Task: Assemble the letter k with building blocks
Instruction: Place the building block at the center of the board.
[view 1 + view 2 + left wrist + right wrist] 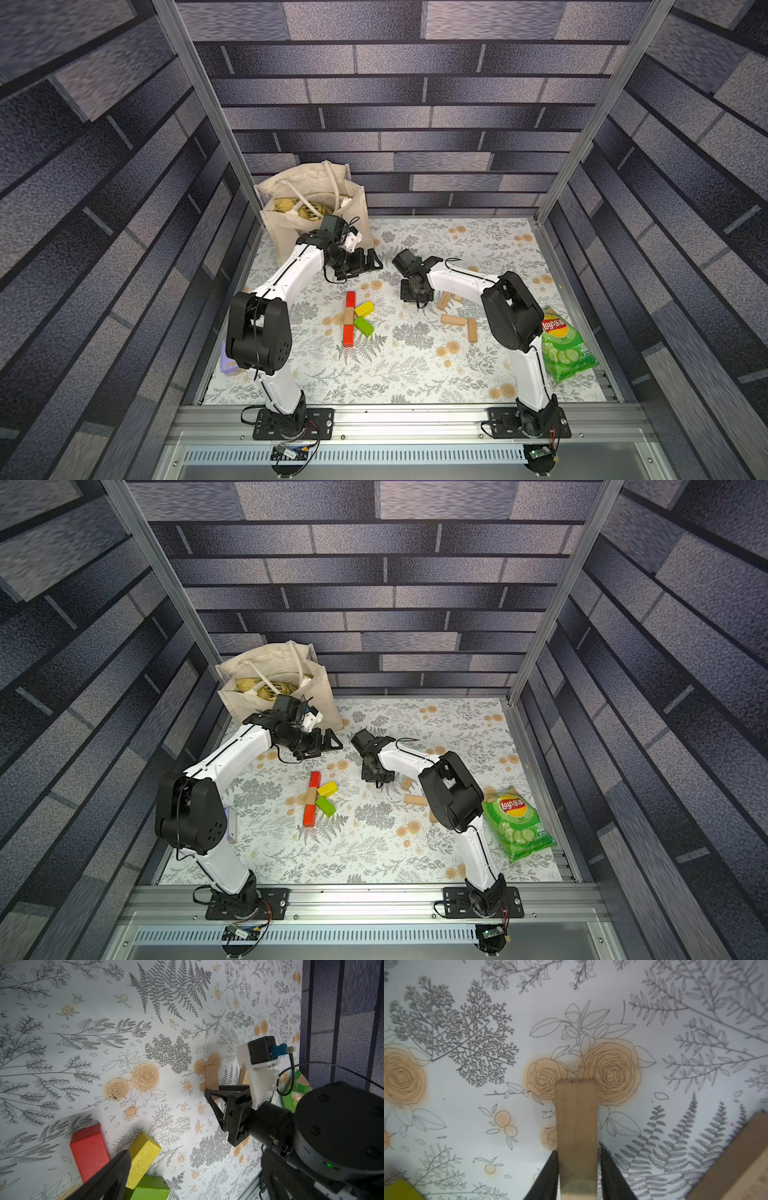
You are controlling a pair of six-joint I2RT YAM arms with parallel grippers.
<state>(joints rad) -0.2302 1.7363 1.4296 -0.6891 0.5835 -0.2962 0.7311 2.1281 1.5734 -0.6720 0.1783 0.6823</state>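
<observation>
Between narrow-set right jaws, tan block (576, 1126)

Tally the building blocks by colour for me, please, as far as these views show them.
red blocks: 2
yellow block: 1
green block: 1
tan blocks: 6 in sight, one of them between the fingers of the right gripper; the right arm may hide more
Total: 10 visible
</observation>
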